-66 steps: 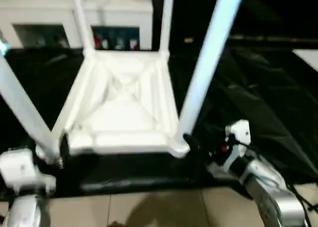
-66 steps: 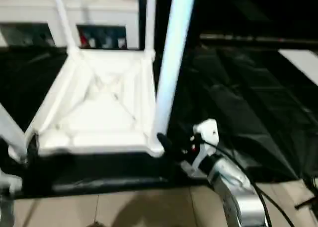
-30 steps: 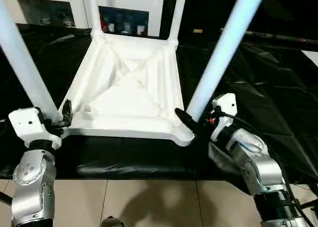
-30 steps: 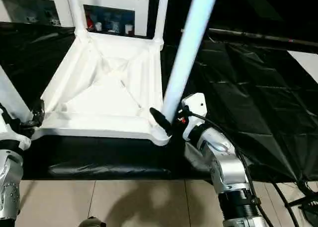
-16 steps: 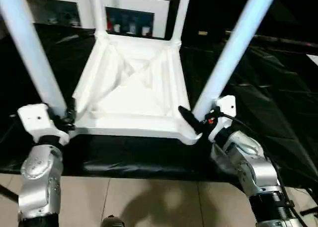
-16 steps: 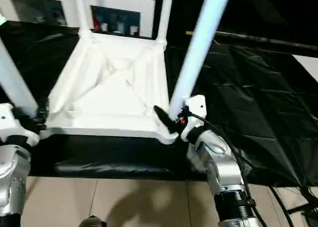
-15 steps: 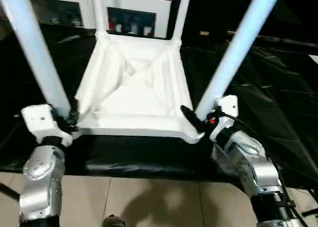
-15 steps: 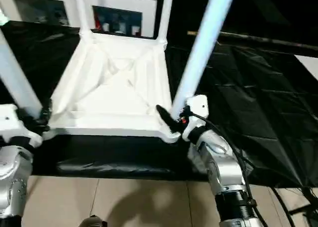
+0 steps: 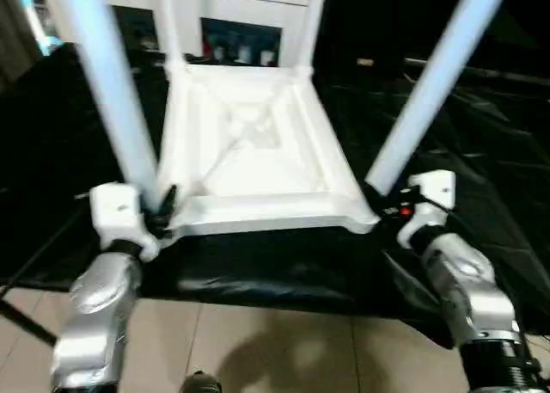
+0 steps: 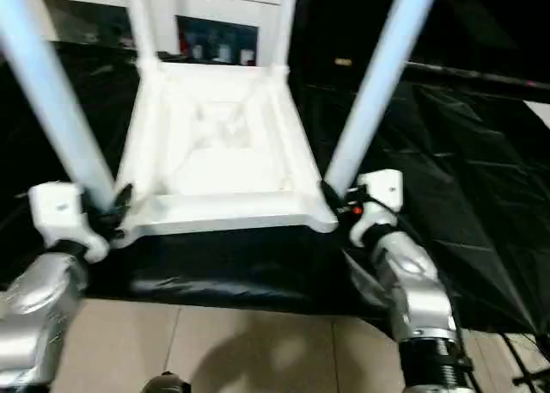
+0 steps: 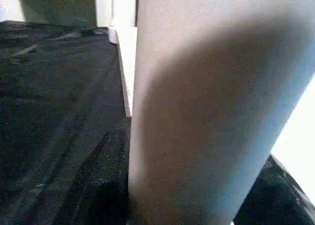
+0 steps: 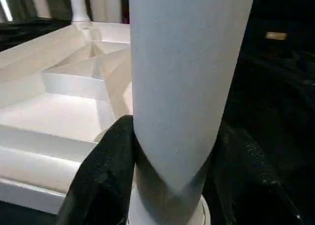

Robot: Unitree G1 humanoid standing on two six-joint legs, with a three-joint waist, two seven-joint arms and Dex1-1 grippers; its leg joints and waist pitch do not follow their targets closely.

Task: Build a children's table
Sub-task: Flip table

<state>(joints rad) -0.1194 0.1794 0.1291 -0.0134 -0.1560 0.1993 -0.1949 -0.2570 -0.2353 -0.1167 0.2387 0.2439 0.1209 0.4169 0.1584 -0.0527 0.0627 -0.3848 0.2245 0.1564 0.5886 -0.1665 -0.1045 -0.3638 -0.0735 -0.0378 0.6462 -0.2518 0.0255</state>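
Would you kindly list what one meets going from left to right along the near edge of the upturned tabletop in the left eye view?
Left claw → near-left leg → tabletop → near-right leg → right claw

My work surface was a low platform draped in crinkled black sheeting (image 9: 481, 144), its near edge hanging over a beige tiled floor (image 9: 284, 350). Directly on the sheeting lay the children's table (image 9: 249, 144), upside down, ribbed underside facing up, close to the near edge. More bare black sheeting stretched away to the right and to the far left.
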